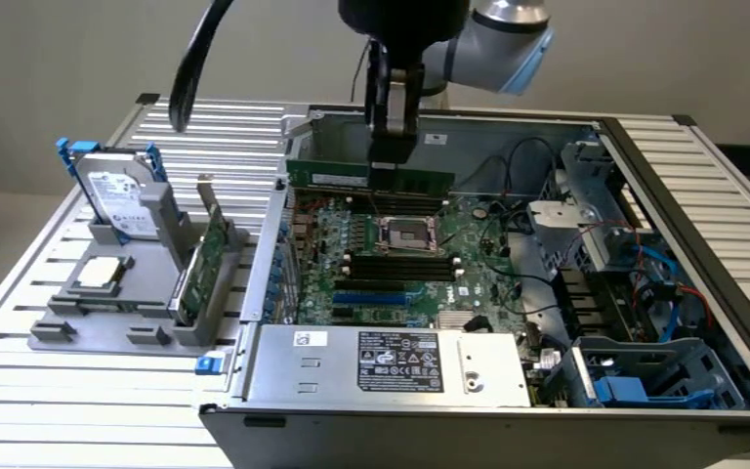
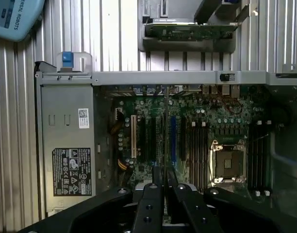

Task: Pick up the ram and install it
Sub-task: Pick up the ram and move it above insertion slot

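Observation:
In the exterior view my gripper [image 1: 393, 161] hangs above the far side of the open computer case and is shut on the ram [image 1: 336, 177]. The ram is a long green stick held level on its edge, a little above the motherboard [image 1: 479, 278]. It hovers over the area behind the CPU socket [image 1: 408, 233], and the black memory slots [image 1: 398, 266] lie both in front of the socket and behind it. In the wrist view the ram [image 2: 165, 136] is a thin edge-on line running out from between the fingers [image 2: 157, 178] of the gripper [image 2: 165, 175], over the motherboard [image 2: 187, 131].
The case's power supply [image 1: 389, 362] lies at the front. A drive cage with blue parts [image 1: 636, 376] and cables fill the exterior view's right. On the exterior view's left a grey fixture [image 1: 102, 327] holds a hard drive [image 1: 121, 200], a green expansion card [image 1: 206, 259] and a CPU [image 1: 99, 274].

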{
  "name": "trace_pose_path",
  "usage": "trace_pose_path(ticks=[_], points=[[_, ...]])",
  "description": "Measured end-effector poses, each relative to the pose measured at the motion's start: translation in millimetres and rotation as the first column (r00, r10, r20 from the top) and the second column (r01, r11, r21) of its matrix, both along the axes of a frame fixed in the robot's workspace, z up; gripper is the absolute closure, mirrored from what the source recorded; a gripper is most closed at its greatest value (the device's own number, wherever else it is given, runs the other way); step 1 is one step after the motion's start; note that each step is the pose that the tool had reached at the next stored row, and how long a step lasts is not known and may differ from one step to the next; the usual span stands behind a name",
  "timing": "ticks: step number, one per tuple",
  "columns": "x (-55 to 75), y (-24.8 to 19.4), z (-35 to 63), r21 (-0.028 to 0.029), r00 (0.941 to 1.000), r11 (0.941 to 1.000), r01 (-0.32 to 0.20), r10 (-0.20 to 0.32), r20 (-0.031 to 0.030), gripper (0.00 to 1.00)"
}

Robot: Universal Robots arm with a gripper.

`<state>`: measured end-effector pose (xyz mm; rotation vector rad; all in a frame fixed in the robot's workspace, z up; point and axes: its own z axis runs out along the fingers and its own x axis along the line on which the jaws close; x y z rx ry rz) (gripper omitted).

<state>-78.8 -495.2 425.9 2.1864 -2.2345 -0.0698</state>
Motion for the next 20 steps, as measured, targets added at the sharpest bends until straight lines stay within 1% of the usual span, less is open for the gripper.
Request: trace_pose_path(ticks=[4, 11, 20], points=[[10.2, 7.8, -7.2, 0.0001, 1.0000, 1.0000, 0.000, 0.000, 0.0000, 0.86], [23.5, 24.5, -20.0, 0.0001, 1.0000, 1.0000, -0.001, 0.001, 0.0000, 0.86], [33.9, 46.2, -36.5, 0.0002, 1.0000, 1.0000, -0.001, 0.001, 0.0001, 0.86]])
